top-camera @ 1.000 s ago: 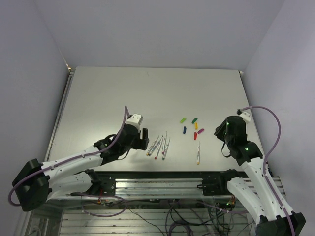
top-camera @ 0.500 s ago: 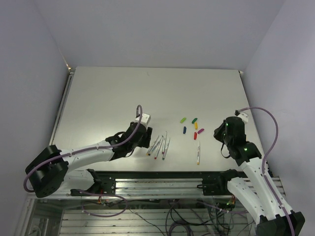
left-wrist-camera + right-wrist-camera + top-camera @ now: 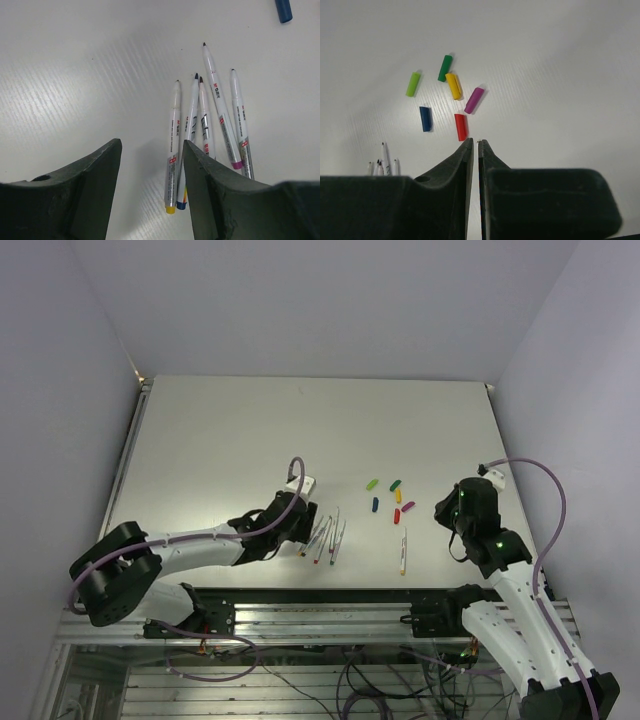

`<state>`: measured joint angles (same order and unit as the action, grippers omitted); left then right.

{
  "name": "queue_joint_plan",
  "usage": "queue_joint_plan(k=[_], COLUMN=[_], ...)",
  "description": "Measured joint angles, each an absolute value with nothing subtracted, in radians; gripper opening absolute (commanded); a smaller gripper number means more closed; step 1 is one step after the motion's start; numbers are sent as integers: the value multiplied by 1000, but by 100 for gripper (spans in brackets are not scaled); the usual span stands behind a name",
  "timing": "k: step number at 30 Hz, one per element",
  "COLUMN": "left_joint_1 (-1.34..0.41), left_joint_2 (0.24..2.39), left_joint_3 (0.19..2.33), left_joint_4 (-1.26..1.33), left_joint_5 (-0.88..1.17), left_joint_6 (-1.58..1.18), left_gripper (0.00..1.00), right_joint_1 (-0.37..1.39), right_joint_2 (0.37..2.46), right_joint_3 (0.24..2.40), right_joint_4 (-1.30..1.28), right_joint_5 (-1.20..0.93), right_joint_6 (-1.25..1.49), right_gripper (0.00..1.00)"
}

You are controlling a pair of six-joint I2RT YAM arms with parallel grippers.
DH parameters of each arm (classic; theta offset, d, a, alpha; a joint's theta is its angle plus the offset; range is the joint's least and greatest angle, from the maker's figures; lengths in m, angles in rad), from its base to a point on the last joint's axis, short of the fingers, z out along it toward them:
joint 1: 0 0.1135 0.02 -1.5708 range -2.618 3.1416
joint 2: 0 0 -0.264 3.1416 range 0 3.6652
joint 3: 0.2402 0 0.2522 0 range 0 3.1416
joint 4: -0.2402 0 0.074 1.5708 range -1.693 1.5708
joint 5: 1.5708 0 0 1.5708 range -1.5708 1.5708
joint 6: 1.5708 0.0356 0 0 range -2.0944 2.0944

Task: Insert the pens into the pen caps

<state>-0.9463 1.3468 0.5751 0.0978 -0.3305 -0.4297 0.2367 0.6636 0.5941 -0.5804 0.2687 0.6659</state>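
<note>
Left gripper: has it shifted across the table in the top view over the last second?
Yes. The left gripper has moved right, toward the cluster of pens, which lies where it was; the gripper is now just left of it.

Left wrist view, centre right: five pens (image 3: 191,120) lying fanned.
- Tallest pen (image 3: 221,110): small red mark high on the barrel, seems to read "M&G". Grey characters follow it, too fine to read.
- Rightmost pen (image 3: 240,120): same red mark, same doubt.
- Leftmost pen (image 3: 173,145): small coloured square low on the barrel with a pale figure, perhaps "8". Not sure.
- Two middle pens (image 3: 205,125): bold dark print along the barrel, blurred, unreadable.

Overhead and right wrist views: pens too small for any print to be read.
</note>
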Motion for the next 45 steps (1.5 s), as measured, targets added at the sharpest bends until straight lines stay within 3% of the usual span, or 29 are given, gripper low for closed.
queue_joint_plan(k=[23, 45], left_joint_1=[-999, -999], left_joint_2=[1485, 1435], left_joint_3=[575, 572], left_joint_4=[154, 191], left_joint_5=[-333, -411], left_joint_6=[-430, -451], left_gripper=[62, 61], right_joint_1=[237, 237], right_joint_2=[664, 677], right_joint_3=[594, 558], right_joint_4=[-580, -566], right_joint_5=[268, 236], right_joint_6=[670, 670], right_gripper=[9, 9])
